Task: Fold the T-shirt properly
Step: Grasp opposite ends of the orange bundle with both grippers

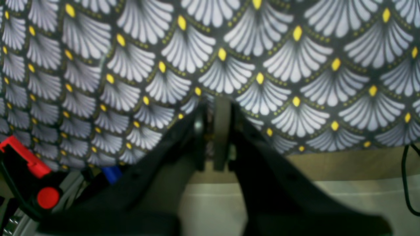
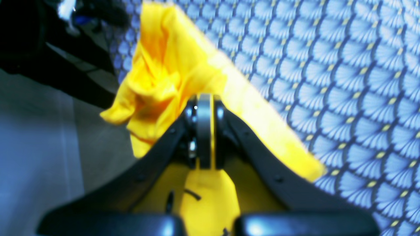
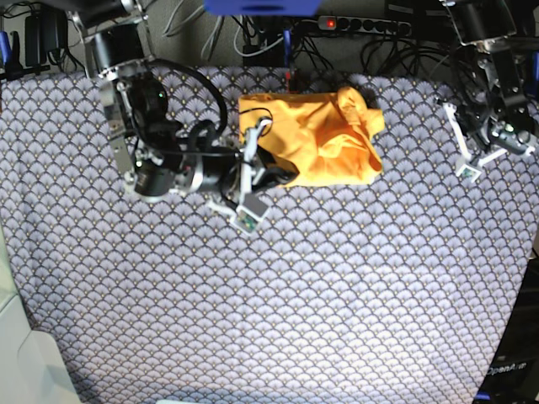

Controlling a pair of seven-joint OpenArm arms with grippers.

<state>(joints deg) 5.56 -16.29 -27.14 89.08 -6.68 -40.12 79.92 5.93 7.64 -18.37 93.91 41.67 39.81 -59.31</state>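
Base view shows the T-shirt [image 3: 316,139] lying bunched and wrinkled at the far middle of the table, on the fan-patterned tablecloth [image 3: 337,286]. Its right part is heaped into folds, while its left edge lies near the right gripper [image 3: 268,168], which reaches in from the left side of the scene. The right arm [image 3: 160,164] lies low across the cloth, and a small wrist camera module [image 3: 246,210] hangs just on its near side.

Right wrist view shows that gripper's jaws pressed together with nothing between them, above the yellow-orange T-shirt [image 2: 170,72]; cloth spreads beyond the tips and also shows underneath, between the black fingers [image 2: 262,160]. Past the table edge on the left of this view lies bare floor [image 2: 39,157].

Over at the far right edge of the table, the left gripper [image 3: 472,160] sits well apart from the shirt. Left wrist view shows its jaws [image 1: 213,134] nearly together with nothing between them, above the tablecloth's hanging edge. A red and black device [image 1: 29,173] sits blurred at the left of that view.
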